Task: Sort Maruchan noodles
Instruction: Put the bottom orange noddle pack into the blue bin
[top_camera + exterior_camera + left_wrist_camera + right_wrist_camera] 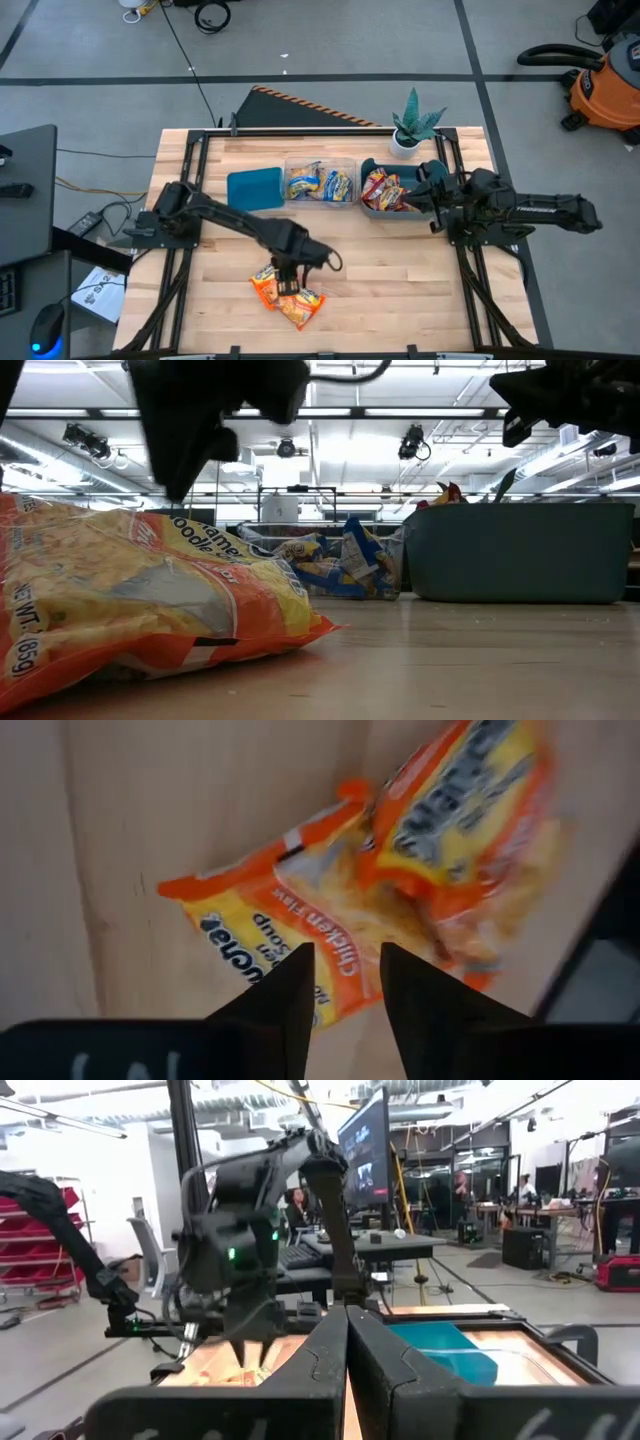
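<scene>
High view: left gripper (288,284) hanging right over two orange noodle packets (287,297) on the worktop (400,290), near its front edge. Blue-and-yellow packets (320,184) lying in a clear bin (319,162) well behind that gripper. Teal lid (255,189) flat just beside that bin. Red packets (384,190) piled in a teal bin (368,208), right beside the right gripper (422,184). Small potted plant (412,128) at the back edge.

Low view: one orange packet (140,600) big and close, lying flat, with the dark left arm above it. Both bins far behind it.

Left wrist view: fingers (275,1005) parted, a small gap between them, nothing pinched. Both orange packets just past the tips, one partly on top of the other.

Right wrist view: right gripper (346,1325) clenched tight, fingers pressed together, holding nothing. Left arm (240,1250) farther off. A person (296,1208) sitting at a desk in the room behind.
</scene>
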